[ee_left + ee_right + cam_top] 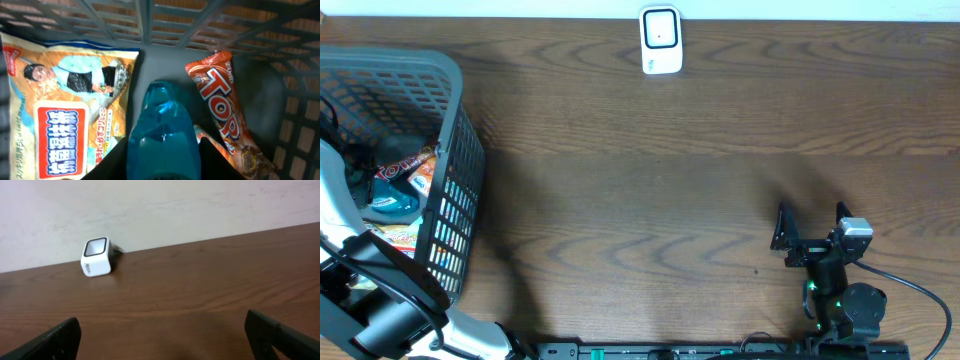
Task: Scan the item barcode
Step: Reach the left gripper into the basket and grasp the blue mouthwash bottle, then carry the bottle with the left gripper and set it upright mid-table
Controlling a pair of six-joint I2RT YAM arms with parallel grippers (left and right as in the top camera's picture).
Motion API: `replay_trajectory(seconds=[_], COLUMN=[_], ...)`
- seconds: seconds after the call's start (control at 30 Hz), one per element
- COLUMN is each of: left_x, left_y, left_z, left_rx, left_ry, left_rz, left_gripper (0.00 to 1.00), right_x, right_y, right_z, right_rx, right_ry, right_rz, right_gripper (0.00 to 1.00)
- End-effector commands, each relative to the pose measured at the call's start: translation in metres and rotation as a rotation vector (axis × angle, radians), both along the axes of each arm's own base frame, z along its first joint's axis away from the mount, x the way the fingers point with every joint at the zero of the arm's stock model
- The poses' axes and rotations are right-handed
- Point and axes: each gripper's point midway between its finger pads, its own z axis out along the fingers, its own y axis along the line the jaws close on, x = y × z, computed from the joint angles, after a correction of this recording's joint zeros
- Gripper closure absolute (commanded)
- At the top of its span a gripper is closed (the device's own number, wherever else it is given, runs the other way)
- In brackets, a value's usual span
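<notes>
Nearest lens: blue bottle (162, 137), filling the bottom centre of the left wrist view, upright in the basket (150, 20).
Left gripper (162, 167): its dark fingers (114, 162) lie against both flanks of the bottle; judged clenched on it, though the contact line runs off the bottom edge of the frame.
Key relation: the bottle's long axis runs straight out from the fingers, its far end pointing at the basket floor. The grip is across its width, so a lift should clear it without a turn.
Left neighbour: printed packet (65, 105), flat, just beside the bottle.
Right neighbour: orange Top bar (225, 115), slanted, just beside the bottle on the other side.
Nearer arm: left, already inside the basket (460, 170); the right is well apart from it.
Scanner (660, 40): upright at the far edge of the table (670, 180), centre, well apart from the basket.
Right gripper (812, 215): fingers spread wide, holding nothing, raised over bare wood.
View gaps: overhead hides the left fingers under the arm; only the left wrist shows the grip. The right wrist and overhead both show the scanner window (96, 257) facing up and forward.
Barcode: not seen in any view.
</notes>
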Motion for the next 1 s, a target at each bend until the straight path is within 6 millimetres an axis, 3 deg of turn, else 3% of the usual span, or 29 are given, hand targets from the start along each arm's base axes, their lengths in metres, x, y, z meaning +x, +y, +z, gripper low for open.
replay_trajectory(seconds=[0.0, 0.2, 0.37, 0.5, 0.67, 0.8, 0.97], left_x=[-0.001, -0.002, -0.006, -0.012, -0.021, -0.025, -0.026], left_y=[0.003, 0.002, -0.002, -0.019, -0.064, -0.108, -0.172], left_z=[0.0, 0.03, 0.091, 0.146, 0.216, 0.257, 0.287], left_rx=[0.008, 0.059, 0.157, 0.213, 0.203, 0.127, -0.021], left_ry=[0.009, -0.058, -0.195, -0.356, -0.648, -0.859, -1.015], left_rz=[0.009, 0.01, 0.009, -0.016, -0.061, -0.142, -0.317], left_gripper=[0.75, 0.78, 0.77, 0.77, 0.77, 0.77, 0.77], right_x=[0.0, 0.0, 0.0, 0.0, 0.0, 0.0, 0.0], right_y=[0.0, 0.0, 0.0, 0.0, 0.0, 0.0, 0.0], right_z=[0.0, 0.0, 0.0, 0.0, 0.0, 0.0, 0.0], right_rx=[0.007, 0.007, 0.007, 0.007, 0.007, 0.007, 0.007], right_ry=[-0.001, -0.001, -0.001, -0.001, -0.001, -0.001, -0.001], right_rz=[-0.002, -0.002, -0.002, -0.002, -0.002, -0.002, -0.002], right_gripper=[0.01, 0.01, 0.01, 0.01, 0.01, 0.01, 0.01])
